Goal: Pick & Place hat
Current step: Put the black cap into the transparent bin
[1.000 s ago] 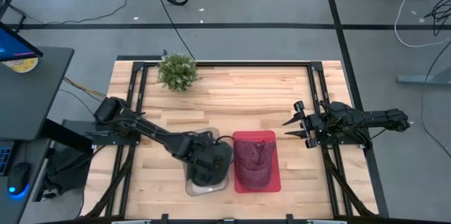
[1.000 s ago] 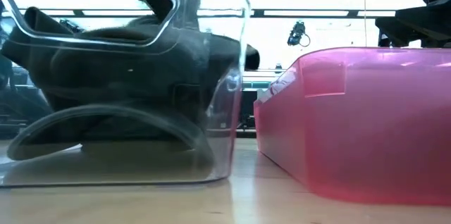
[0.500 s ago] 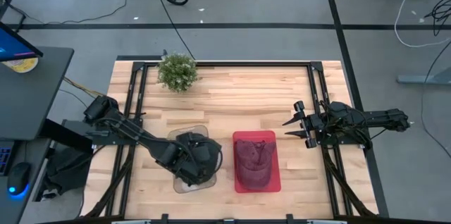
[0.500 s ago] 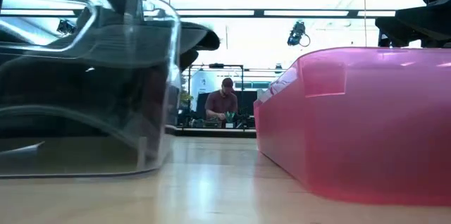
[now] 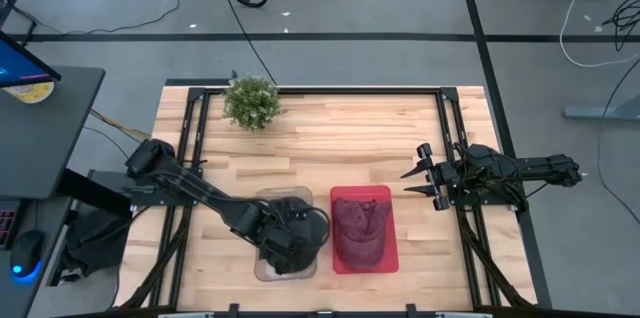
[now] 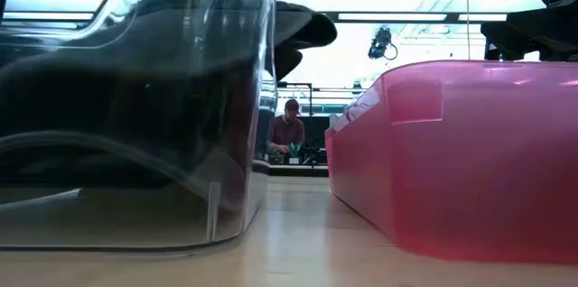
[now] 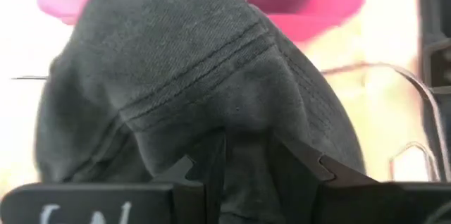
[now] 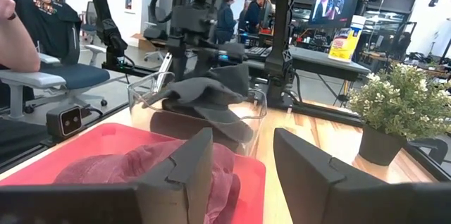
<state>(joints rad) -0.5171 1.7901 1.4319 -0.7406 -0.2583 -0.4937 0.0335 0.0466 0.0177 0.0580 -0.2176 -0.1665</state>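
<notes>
A dark grey hat point(image 5: 300, 226) sits partly in a clear plastic bin point(image 5: 262, 270) near the table's front middle. My left gripper point(image 5: 283, 246) is shut on it from above. In the right wrist view the hat point(image 8: 208, 94) drapes over the clear bin's rim point(image 8: 144, 86), its brim toward the red bin. That red bin point(image 5: 390, 258), just right of the clear one, holds a maroon hat point(image 5: 360, 226). My right gripper point(image 5: 418, 173) waits open at the table's right side, level, pointing toward the bins. My left gripper pinches a raised fold of the grey hat's crown cloth point(image 7: 243, 136) between its two fingers point(image 7: 187, 175). It comes slanting down from the table's left. The hat hangs below the fingers into the clear bin, and its brim point(image 6: 302, 30) sticks out past the bin's wall.
A small potted plant point(image 5: 251, 101) stands at the table's far left. Black rails point(image 5: 195, 138) run along both sides of the wooden top. The clear bin point(image 6: 217, 215) and the red bin point(image 6: 470, 161) stand close together. A person point(image 6: 287, 134) sits in the room behind.
My left gripper has swung toward the table's left edge with the grey hat, then back toward the right and the near edge. The clear bin has slid along the table with it, first left, then partway back toward the red bin.
</notes>
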